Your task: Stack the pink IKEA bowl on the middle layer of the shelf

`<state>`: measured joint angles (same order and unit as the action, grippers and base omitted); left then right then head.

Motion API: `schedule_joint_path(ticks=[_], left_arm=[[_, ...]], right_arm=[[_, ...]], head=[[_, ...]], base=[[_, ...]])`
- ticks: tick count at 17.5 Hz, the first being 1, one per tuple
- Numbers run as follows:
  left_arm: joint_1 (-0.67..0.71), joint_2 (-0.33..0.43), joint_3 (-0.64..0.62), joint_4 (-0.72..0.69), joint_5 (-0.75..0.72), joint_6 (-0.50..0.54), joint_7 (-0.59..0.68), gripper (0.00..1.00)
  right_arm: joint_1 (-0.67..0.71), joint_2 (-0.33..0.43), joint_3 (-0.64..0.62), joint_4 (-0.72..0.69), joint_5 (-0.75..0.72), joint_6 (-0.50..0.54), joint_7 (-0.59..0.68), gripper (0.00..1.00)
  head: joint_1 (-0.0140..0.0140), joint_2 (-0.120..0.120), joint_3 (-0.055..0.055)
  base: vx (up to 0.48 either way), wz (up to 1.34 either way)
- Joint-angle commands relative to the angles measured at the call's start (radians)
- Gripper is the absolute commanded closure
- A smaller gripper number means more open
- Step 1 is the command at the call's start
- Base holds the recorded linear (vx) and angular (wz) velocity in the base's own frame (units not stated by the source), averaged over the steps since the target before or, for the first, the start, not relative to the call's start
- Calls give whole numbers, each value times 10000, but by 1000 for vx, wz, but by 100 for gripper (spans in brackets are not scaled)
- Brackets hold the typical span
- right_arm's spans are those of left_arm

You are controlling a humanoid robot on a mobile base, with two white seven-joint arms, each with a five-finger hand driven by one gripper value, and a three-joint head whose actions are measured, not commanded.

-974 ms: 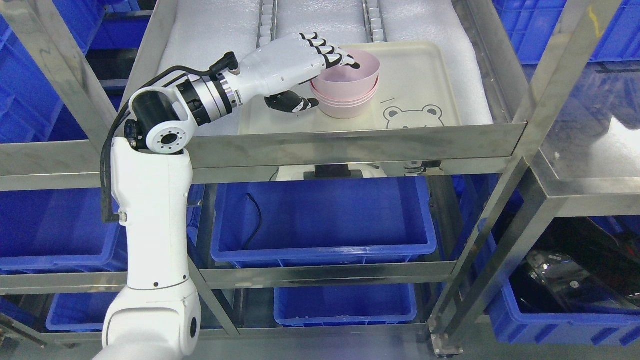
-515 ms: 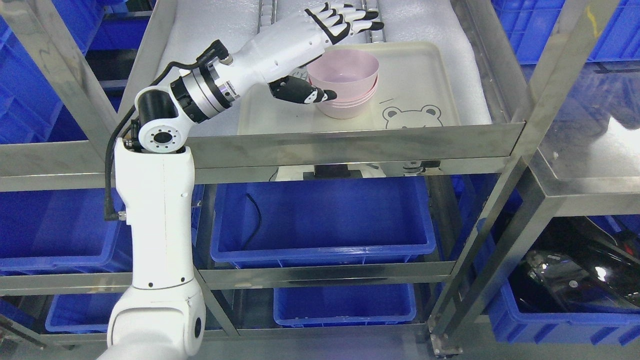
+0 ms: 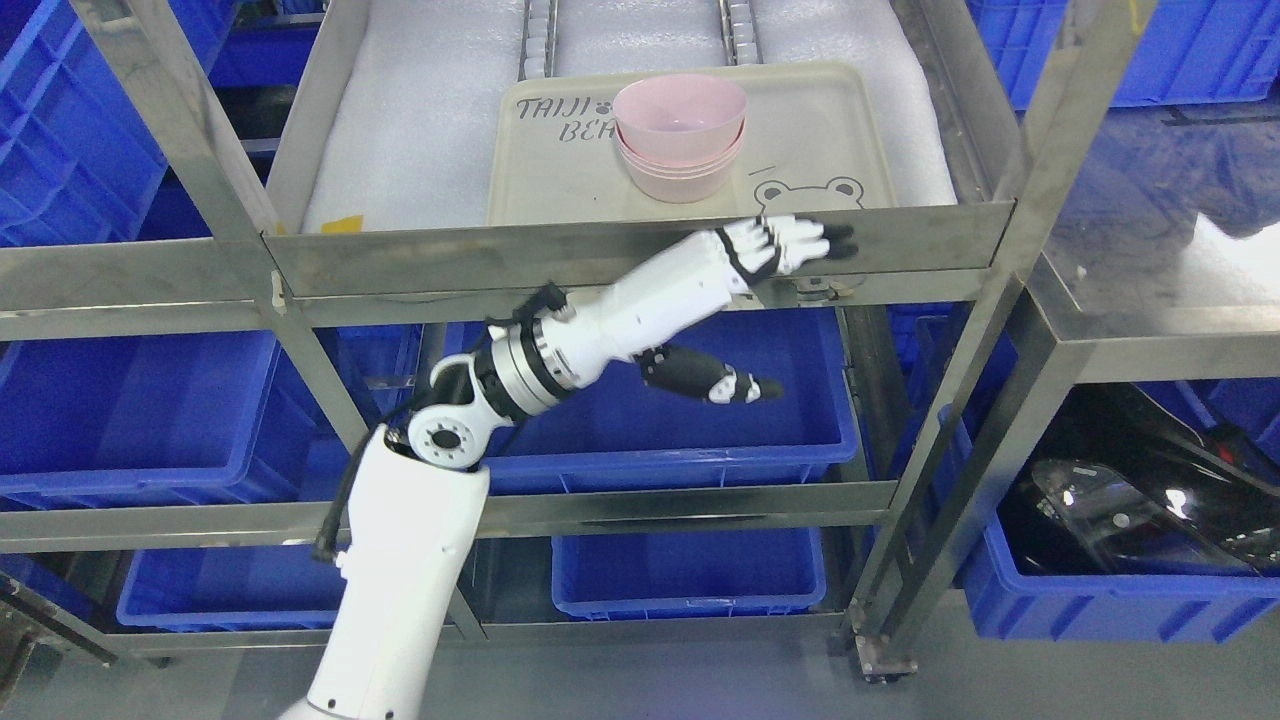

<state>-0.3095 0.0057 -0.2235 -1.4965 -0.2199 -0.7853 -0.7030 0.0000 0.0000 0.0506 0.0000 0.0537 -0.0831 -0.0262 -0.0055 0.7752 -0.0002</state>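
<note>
- Withdrawing: white robot left hand [image 3: 775,245], fingers spread and holding nothing, has drawn back from the bowls to the front of the steel shelf rail [image 3: 900,250].
- Released: pink plastic bowl stack [image 3: 680,135] now stands alone on the cream bear-printed tray [image 3: 560,190]; stacking looks complete.
- Position: bowls sit above and just left of the hand, apart from it.

Steel shelf rack [image 3: 640,262] fills the frame, white foam liner [image 3: 420,120] on its upper layer. Blue bins [image 3: 690,440] on lower layers and on racks left and right. Grey floor [image 3: 1000,680] below. Glare on steel top [image 3: 1190,290] at right.
</note>
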Motion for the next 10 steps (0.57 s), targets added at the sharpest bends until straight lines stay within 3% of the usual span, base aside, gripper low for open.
schedule_joint_path(ticks=[1,4,10], left_arm=[[2861,118,-1878,1692,343,-1,157,5],[3706,118,-1233,2828,770,-1,1286,5],[4291,118,-850,3322,2257,333,7497,5]], right_arm=[[230,-175,0,-175,0,3,1,0],[230,-175,0,-175,0,3,1,0],[230,-175,0,-175,0,3,1,0]], head=[[0,0,0],[0,0,0],[0,-2,0]], base=[[-176,-74],[-177,-145],[-108,-72]])
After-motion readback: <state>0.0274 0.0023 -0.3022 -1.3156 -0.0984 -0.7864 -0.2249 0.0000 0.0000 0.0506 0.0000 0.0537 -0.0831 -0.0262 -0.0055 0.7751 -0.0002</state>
